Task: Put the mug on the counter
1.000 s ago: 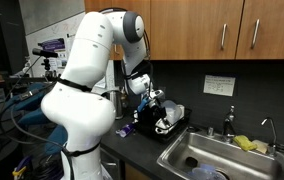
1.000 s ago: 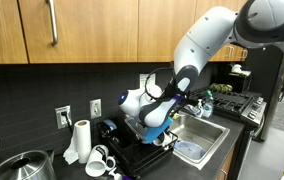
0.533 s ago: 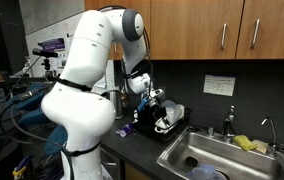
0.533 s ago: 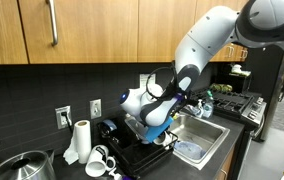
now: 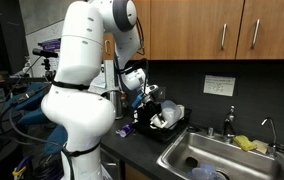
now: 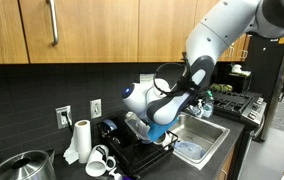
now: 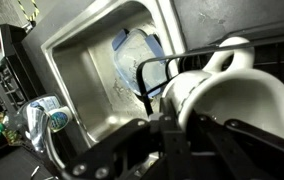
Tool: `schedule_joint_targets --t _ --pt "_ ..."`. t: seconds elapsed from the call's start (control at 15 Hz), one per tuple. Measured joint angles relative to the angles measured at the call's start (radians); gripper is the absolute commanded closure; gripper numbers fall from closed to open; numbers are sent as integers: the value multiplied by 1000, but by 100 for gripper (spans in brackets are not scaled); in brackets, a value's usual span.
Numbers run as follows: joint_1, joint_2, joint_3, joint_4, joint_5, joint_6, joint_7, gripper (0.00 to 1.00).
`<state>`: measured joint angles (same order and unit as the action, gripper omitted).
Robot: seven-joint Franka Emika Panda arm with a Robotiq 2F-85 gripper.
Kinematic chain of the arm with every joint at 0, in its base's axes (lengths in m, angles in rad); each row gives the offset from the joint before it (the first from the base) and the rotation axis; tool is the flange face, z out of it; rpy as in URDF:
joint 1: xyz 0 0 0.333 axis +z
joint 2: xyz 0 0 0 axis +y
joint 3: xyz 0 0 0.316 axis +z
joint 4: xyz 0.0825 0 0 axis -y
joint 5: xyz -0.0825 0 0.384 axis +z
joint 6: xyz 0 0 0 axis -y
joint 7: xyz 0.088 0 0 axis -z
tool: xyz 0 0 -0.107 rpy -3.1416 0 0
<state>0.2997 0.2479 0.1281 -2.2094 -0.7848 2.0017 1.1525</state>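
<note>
— Where do we find the mug (image 7: 230,88)?
— We record it off the counter (image 5: 140,152), the claw (image 5: 154,113) clamped on it.
— Surroundings?
— In the wrist view, the sink (image 7: 77,70) lies at ten o'clock of the mug, a plastic container (image 7: 132,55) inside.

White mug (image 7: 222,95) tilted on its side, handle up, mouth toward the wrist camera. Black dish rack (image 5: 140,148) lies below it.

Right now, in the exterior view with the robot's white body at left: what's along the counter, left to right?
Robot body → purple object → mug → faucet → yellow item.
</note>
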Motion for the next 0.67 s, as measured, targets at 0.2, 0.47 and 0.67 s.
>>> schedule_joint_targets --t 0.2,0.47,0.67 --pt "-1 -80 6 -61 -31 38 36 97" --pt "-10 -199 16 -150 -40 41 42 97" --pt "-28 -282 24 -231 -27 81 9 97"
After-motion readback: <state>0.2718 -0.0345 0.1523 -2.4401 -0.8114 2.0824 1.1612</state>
